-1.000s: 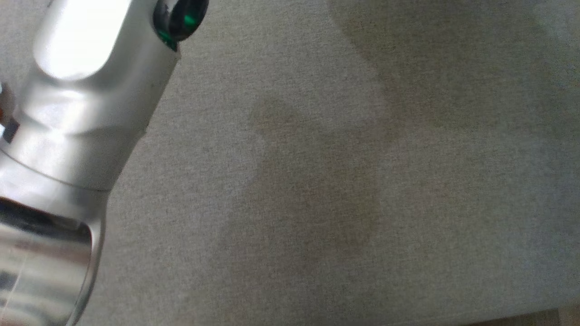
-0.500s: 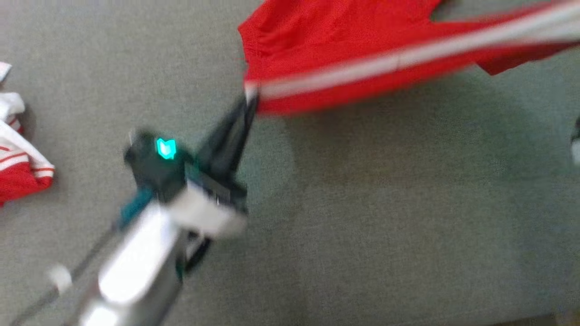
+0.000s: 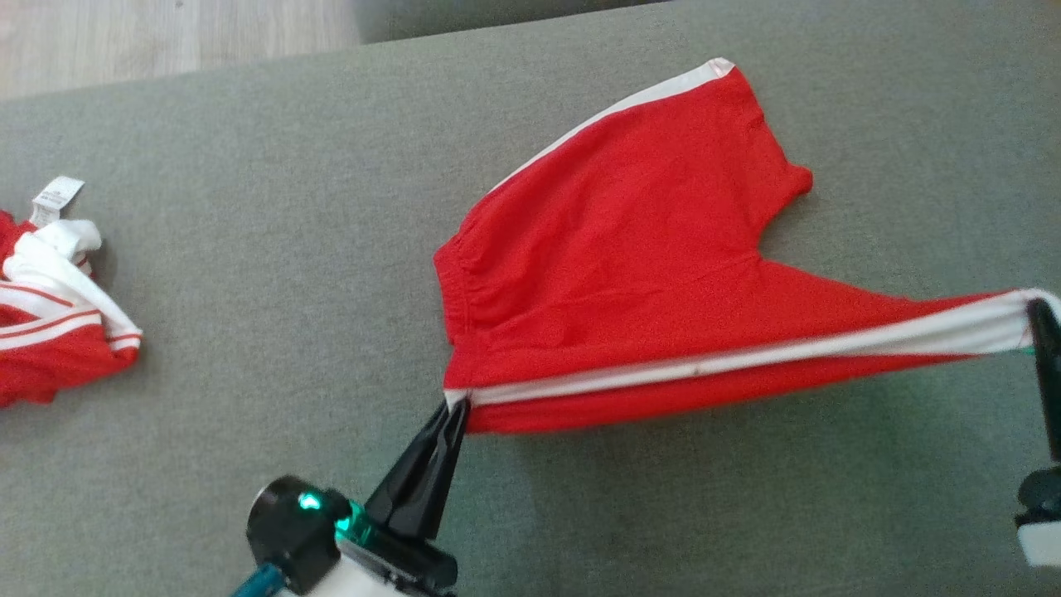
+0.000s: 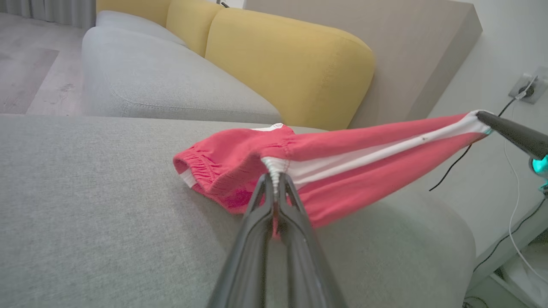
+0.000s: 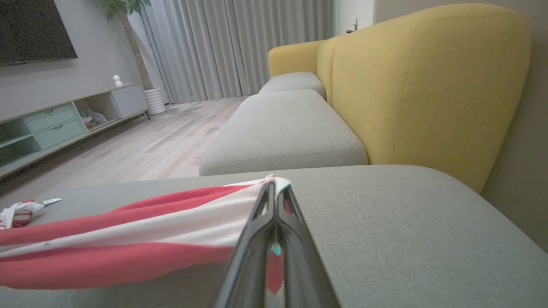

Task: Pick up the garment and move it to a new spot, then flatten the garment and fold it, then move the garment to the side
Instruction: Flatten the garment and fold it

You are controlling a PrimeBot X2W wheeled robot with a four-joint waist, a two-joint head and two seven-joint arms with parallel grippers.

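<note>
Head camera has swung since half a sec ago, so the scene sits lower in the head view & is now sharp. The grip itself looks unchanged.

Red fabric shorts w/ white side stripes [image 3: 613, 274] hang stretched between two grippers over a grey woven sofa cushion [image 3: 249, 290]. The left gripper [image 3: 457, 405] has its dark fingers clenched on the waistband corner, where the white stripe starts. The right gripper [image 3: 1036, 311], at the head view's right edge, is clamped on the other end of that stripe, i.e. the leg hem. The near edge is pulled taut & raised off the cushion. The far leg rests on the fabric, toward the cushion's back edge.

A second red & white garment, crumpled [image 3: 50, 332], lies well apart at the far left.

Step in hand, as I judge it: carrying the shorts to a new spot, or just starting to spread them flat. Next move probably calls for lowering both ends together, keeping tension so the near edge lands straight, w/o wrinkles, before any fold.
</note>
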